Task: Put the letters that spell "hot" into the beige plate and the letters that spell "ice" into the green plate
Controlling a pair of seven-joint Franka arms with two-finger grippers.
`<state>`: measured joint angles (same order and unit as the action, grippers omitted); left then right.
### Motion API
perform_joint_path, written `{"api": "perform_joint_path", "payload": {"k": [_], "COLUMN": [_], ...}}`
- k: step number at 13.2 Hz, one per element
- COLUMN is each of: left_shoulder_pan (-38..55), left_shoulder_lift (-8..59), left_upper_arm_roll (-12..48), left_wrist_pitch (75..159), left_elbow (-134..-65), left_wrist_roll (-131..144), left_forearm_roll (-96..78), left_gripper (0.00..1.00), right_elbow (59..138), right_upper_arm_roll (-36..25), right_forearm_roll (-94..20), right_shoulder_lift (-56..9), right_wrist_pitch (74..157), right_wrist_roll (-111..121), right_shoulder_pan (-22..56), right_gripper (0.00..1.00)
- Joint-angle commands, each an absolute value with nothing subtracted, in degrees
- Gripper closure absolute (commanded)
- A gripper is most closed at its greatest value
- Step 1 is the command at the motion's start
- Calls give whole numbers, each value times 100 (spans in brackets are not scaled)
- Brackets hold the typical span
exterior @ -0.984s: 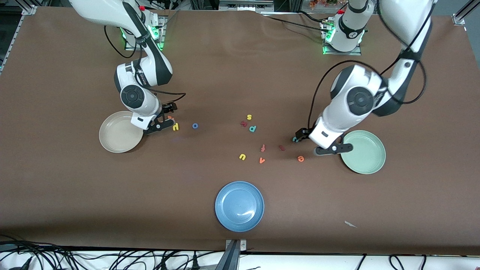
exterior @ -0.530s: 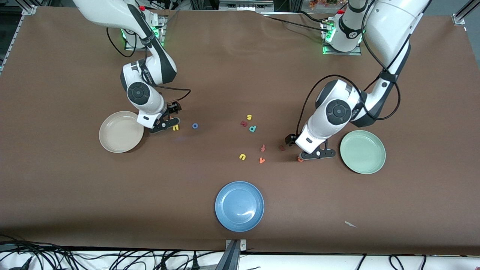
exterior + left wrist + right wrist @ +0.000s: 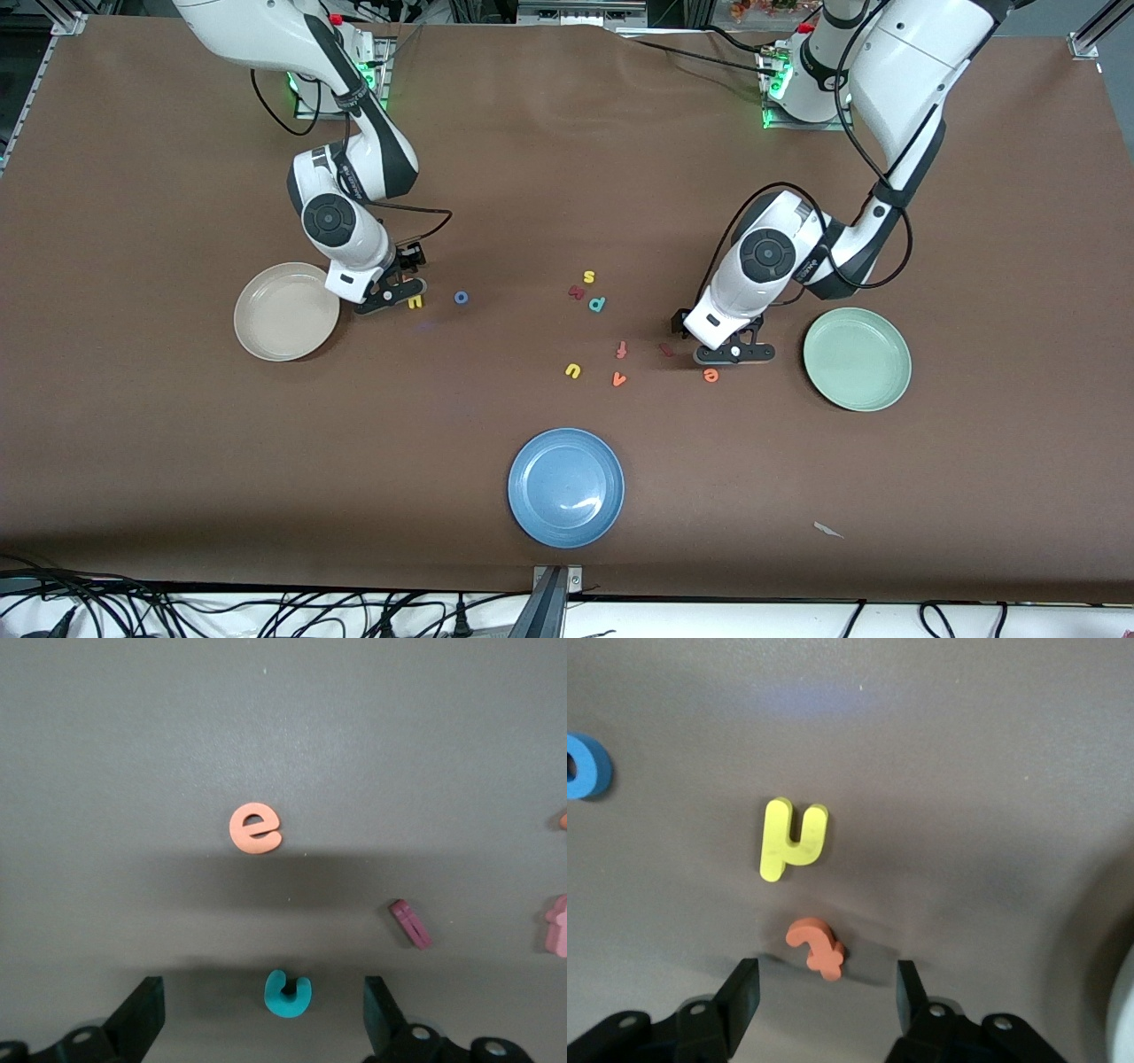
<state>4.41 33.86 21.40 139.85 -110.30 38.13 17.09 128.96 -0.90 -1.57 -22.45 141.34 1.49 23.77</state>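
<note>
Brown table [image 3: 177, 461]: beige plate [image 3: 285, 312] at 9, green plate [image 3: 857, 358] at 3, blue plate [image 3: 566, 486] at 6, foam letters [image 3: 597, 304] scattered mid.

White arms, black joints, looping black cables, black tools.

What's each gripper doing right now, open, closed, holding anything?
Left gripper: open, empty, straddling the teal c.
Right gripper: open, empty, around the orange t.

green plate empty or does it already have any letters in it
Empty. The green plate shows only its bare inside; the orange e, dark red i and teal c all lie on the table.
</note>
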Motion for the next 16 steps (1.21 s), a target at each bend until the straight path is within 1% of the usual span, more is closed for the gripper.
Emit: {"api": "perform_joint_path", "payload": {"k": [1, 2, 3, 5, 6, 7, 8, 11, 12, 13, 15, 16], "left_shoulder_pan": [518, 545, 554, 580, 580, 589, 589, 580, 580, 580, 554, 545], "left_shoulder_lift": [3550, 3568, 3586, 3612, 3630, 3639, 3630, 3639, 3639, 3639, 3647, 3656], "left_upper_arm_roll": [2153, 2153, 2153, 2153, 2153, 2153, 2153, 2153, 2145, 2145, 2153, 2153], "left_wrist_pitch": [14203, 14212, 14212, 14212, 14203, 14203, 14203, 14168, 14168, 14168, 14168, 14168], "left_elbow": [-11074, -11074, -11083, -11083, -11083, -11083, -11083, -11083, -11083, -11083, -11083, -11083], "left_wrist_roll": [4016, 4086, 4130, 4131, 4131, 4131, 4131, 4122, 4122, 4113, 4122, 4122], "left_forearm_roll": [1925, 1925, 1934, 1934, 1934, 1934, 1934, 1934, 1934, 1942, 2144, 2171], "left_gripper": [5, 7, 10, 17, 23, 27, 31, 46, 51, 53, 60, 62], "right_elbow": [12964, 12964, 12964, 12964, 12964, 12964, 12964, 12955, 12955, 12955, 12929, 12903], "right_upper_arm_roll": [-62, -62, -62, -62, -62, -62, -62, -62, -62, -62, -62, -70], "right_forearm_roll": [-193, -193, -193, -193, -193, -193, -193, -202, -202, -202, -202, -202], "right_shoulder_lift": [-2329, -2338, -2338, -2338, -2338, -2338, -2338, -2329, -2312, -2312, -2285, -2250], "right_wrist_pitch": [14440, 14475, 14476, 14467, 14467, 14467, 14458, 14432, 14414, 14405, 14397, 14309], "right_wrist_roll": [158, 150, 149, 149, 149, 149, 149, 149, 97, 36, -96, -105], "right_shoulder_pan": [2408, 2426, 2426, 2426, 2426, 2426, 2426, 2426, 2426, 2426, 2426, 2426], "right_gripper": [29, 30, 35, 47, 55, 65, 70, 84, 88, 90, 90, 90]}}
